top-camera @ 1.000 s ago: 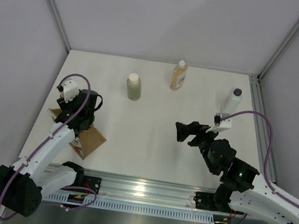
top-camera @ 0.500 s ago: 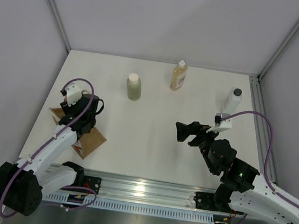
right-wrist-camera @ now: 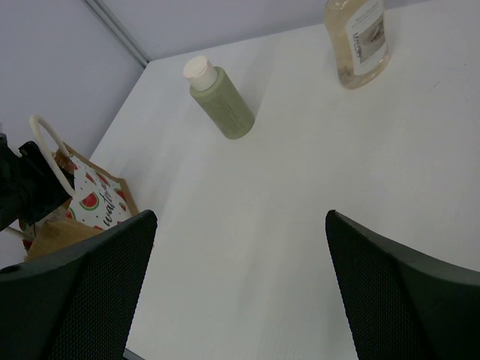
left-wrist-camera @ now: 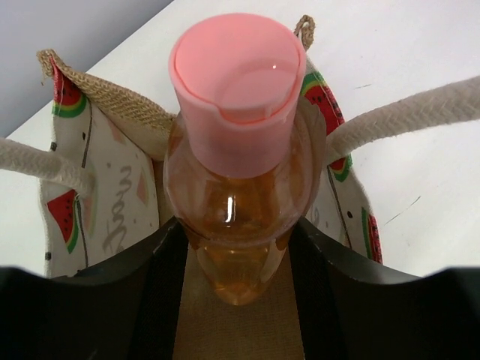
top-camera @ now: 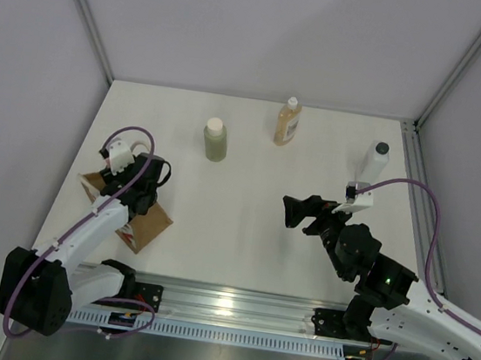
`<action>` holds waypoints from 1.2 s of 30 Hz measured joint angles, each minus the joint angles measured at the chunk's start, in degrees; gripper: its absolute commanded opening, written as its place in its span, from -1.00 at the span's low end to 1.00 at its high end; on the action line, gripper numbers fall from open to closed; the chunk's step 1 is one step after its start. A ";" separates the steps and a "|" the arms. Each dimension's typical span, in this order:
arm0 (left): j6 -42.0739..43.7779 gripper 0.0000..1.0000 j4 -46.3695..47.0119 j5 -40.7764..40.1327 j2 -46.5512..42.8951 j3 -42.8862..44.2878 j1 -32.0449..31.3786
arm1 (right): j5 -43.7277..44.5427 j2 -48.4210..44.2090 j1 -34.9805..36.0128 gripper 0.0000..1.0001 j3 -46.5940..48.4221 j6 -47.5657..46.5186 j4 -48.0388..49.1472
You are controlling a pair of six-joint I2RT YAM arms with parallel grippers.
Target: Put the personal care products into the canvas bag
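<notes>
At the left near side of the tabletop (top-camera: 239, 189), the left gripper (left-wrist-camera: 238, 240) hangs over the canvas bag (top-camera: 149, 224), its 2 fingers (left-wrist-camera: 161, 277) clamped on the body of the orange bottle (left-wrist-camera: 238, 187). The bottle's pink cap (left-wrist-camera: 232, 90) faces the wrist camera and its base points down into the bag's open mouth, between the 2 cream rope handles (left-wrist-camera: 420, 112). Farther back stand the olive-green bottle (top-camera: 215, 140), then the amber bottle (top-camera: 288, 123), both upright. Right of centre, the right gripper (top-camera: 294, 211) hovers above bare tabletop with its fingers spread wide, holding nothing. The white bottle (top-camera: 374, 164) stands upright near the right edge.
</notes>
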 measured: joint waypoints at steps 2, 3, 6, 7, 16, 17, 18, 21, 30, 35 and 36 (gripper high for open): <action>-0.72 0.11 -0.46 0.00 -0.13 0.00 0.00 | 0.02 0.00 0.00 0.97 0.00 0.00 0.00; -0.92 0.14 -0.68 0.02 -0.24 0.00 0.00 | 0.02 0.00 0.00 0.97 0.00 0.00 0.00; -1.75 0.25 -0.92 -0.13 -0.92 0.04 0.00 | 0.02 0.00 0.00 0.96 0.00 0.00 0.00; -1.90 0.28 -0.81 -0.46 -1.38 0.20 0.00 | 0.02 0.00 0.00 0.96 0.00 0.00 0.00; -3.30 0.42 -0.33 -0.61 -4.72 1.51 0.04 | 0.02 0.00 0.00 0.96 0.00 0.00 0.00; -3.32 0.45 -0.44 -0.24 -4.85 1.79 0.04 | 0.02 0.00 0.00 0.96 0.00 0.00 0.00; -3.37 0.46 -0.48 0.17 -5.07 2.03 0.04 | 0.02 0.00 0.00 0.96 0.00 0.00 0.00; -3.93 0.52 -0.57 1.20 -7.37 2.23 -0.17 | 0.02 0.04 0.00 0.96 0.00 0.00 0.00; -1.31 0.99 0.46 7.15 -19.08 6.40 -4.11 | 0.02 0.81 0.00 0.97 0.00 -0.02 0.07; 2.40 0.99 1.53 9.90 -23.12 11.39 -9.77 | 0.02 2.05 0.00 0.97 0.00 -0.09 0.09; 3.45 0.99 1.95 10.54 -23.74 12.04 -11.41 | 0.02 2.29 0.00 0.96 0.00 -0.11 0.11</action>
